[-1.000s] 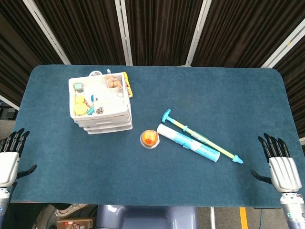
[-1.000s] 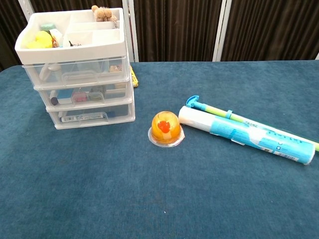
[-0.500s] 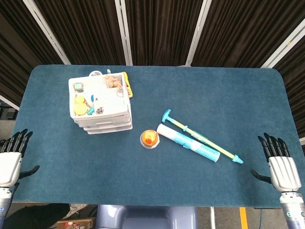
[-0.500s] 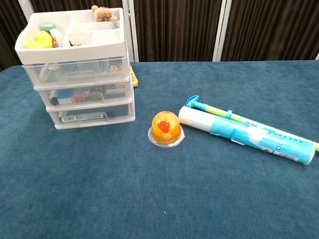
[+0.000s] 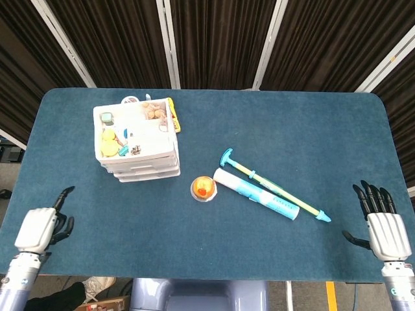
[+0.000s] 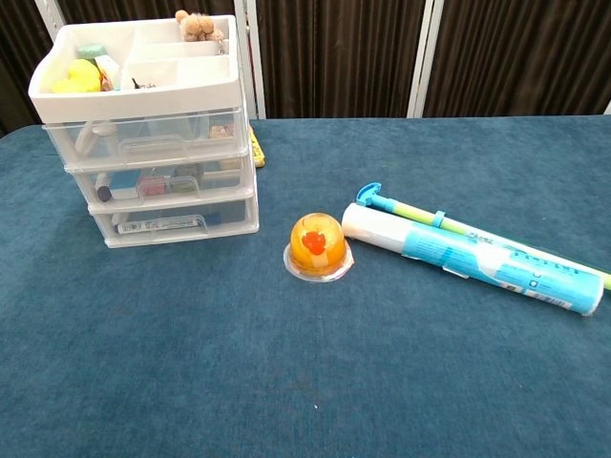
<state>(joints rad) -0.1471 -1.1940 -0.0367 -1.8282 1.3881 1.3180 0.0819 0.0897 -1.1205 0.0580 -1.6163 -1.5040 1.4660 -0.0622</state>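
My left hand [image 5: 42, 227] hovers over the table's near left corner, its dark fingers curled in and one digit sticking up; it holds nothing. At the near right edge my right hand [image 5: 381, 223] has its fingers spread and is empty. Neither hand shows in the chest view. Between them lie an orange jelly cup [image 5: 203, 188] [image 6: 319, 246], a white and blue tube [image 5: 256, 194] [image 6: 473, 258] and a thin teal and yellow pump rod [image 5: 275, 190] [image 6: 412, 212]. All are far from my left hand.
A white three-drawer organiser [image 5: 137, 146] [image 6: 153, 143] stands at the left, its top tray filled with small items. A yellow item [image 5: 173, 115] lies behind it. The blue cloth table [image 5: 259, 123] ends at dark curtains at the back.
My left hand has moved right, in over the table's corner, turned, and curled its fingers. The right hand and the objects have stayed put.
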